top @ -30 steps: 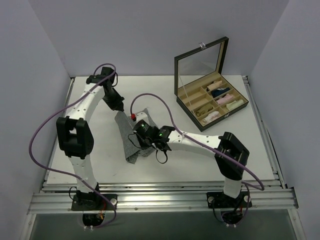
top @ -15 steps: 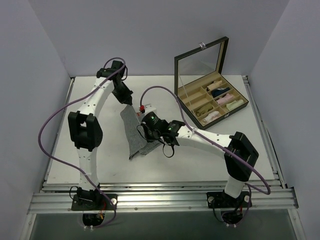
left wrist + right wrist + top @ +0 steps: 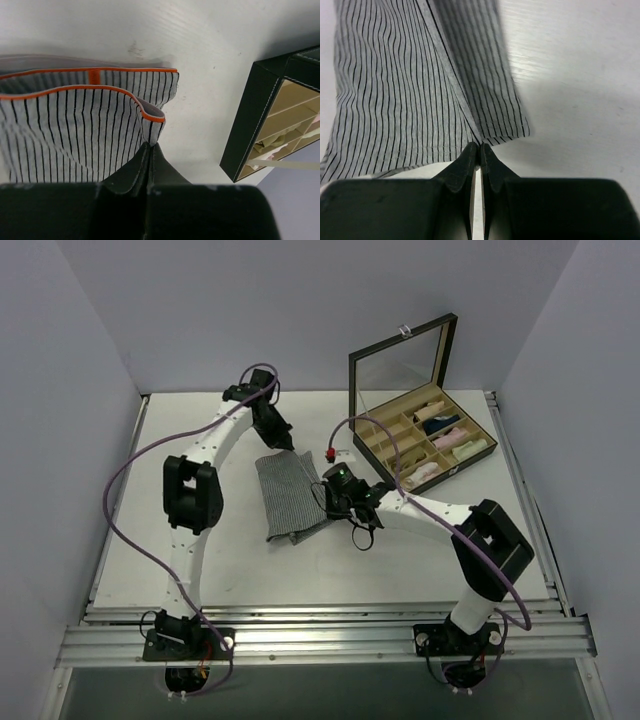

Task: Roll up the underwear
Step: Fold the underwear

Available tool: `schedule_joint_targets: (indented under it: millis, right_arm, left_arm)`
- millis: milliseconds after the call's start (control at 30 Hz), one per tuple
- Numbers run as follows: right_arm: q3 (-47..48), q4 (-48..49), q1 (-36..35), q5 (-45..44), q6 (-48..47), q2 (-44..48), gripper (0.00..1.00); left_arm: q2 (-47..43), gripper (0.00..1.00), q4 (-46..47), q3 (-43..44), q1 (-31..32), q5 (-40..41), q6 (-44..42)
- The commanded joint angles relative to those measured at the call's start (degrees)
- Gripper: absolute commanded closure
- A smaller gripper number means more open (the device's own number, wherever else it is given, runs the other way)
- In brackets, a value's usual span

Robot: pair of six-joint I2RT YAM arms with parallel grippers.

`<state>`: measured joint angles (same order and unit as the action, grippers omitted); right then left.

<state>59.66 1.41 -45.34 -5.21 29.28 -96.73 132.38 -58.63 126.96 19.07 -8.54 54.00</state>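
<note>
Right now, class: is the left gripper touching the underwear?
Touching. The left wrist view shows the left gripper shut on the underwear, the striped cloth just below its orange-edged corner pinched between the closed jaws.

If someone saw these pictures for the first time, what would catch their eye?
The grey pinstriped underwear lies mid-table, pinched at its orange-edged waistband corner by the left tool and at a hem corner by the right tool. Beyond it to the right stands an open dark box holding rolled garments.
</note>
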Motion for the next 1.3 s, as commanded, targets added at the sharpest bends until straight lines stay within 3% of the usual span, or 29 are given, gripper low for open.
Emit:
schedule_joint_targets:
  millis: [0, 67, 100, 133, 167, 200, 233, 300, 400, 467, 533, 600, 967, 1100, 1267]
  right_arm:
    - [-3.7, 4.6, 1.2, -3.1, 4.3, 4.2, 1.00]
    - [-5.3, 4.7, 1.8, -4.0, 5.0, 4.2, 1.00]
    - [-5.5, 4.6, 2.2, -3.5, 5.2, 3.8, 0.95]
    - [-5.5, 4.0, 2.4, -3.7, 5.3, 3.8, 0.83]
    - [-5.6, 3.3, 2.5, -5.1, 5.5, 4.3, 0.78]
    - [-5.8, 2.6, 2.6, -5.2, 5.7, 4.6, 0.72]
    - [-6.4, 2.5, 3.0, -5.5, 5.8, 5.1, 0.66]
    - [-6.8, 1.5, 3.2, -6.9, 5.7, 6.4, 0.66]
    - [-7.5, 1.1, 4.6, -6.4, 4.7, 6.7, 0.68]
    - [-7.8, 2.5, 6.2, -2.9, 1.2, 6.1, 0.62]
    - [-7.6, 5.9, 9.4, 5.5, -2.1, 4.3, 0.50]
    - [-5.2, 5.1, 11.3, 8.3, -6.2, 0.7, 0.49]
    - [-0.2, 6.4, 14.2, 15.5, -9.8, -8.6, 0.65]
    - [-3.2, 7.0, 12.1, 14.6, -6.7, -6.1, 0.81]
    - [-9.8, 9.6, 5.9, 12.4, 0.2, -1.6, 0.92]
  left_arm:
    - [4.3, 0.98, 8.3, 1.6, 3.8, -5.5, 1.5]
    - [6.8, 0.98, 9.6, 2.3, 4.7, -7.0, 2.5]
    - [7.7, 0.98, 9.4, 2.8, 5.1, -7.1, 2.6]
    - [9.0, 0.97, 9.3, 3.1, 5.7, -7.3, 2.7]
    - [9.4, 0.94, 9.7, 3.4, 6.0, -7.5, 2.5]
    - [9.6, 0.81, 9.9, 3.4, 6.1, -7.5, 2.3]
    - [9.4, 0.79, 10.5, 3.3, 6.2, -7.6, 2.1]
    - [8.4, 0.78, 12.8, 2.5, 6.2, -7.6, 1.3]
    - [6.1, 0.65, 15.9, 2.3, 5.9, -7.7, -1.0]
    - [4.6, 0.56, 15.3, 3.5, 5.5, -7.5, -3.0]
    - [3.0, 0.55, 13.6, 4.2, 4.8, -6.2, -4.2]
    - [1.4, 0.55, 12.1, 3.0, 3.4, -5.5, -5.7]
    - [-3.1, 0.53, 7.1, -5.1, -0.7, -5.3, -13.7]
    - [-6.8, 0.53, 6.1, -8.2, -0.6, -5.3, -15.4]
    - [-11.5, 0.53, 7.7, -15.0, 0.8, -6.5, -17.2]
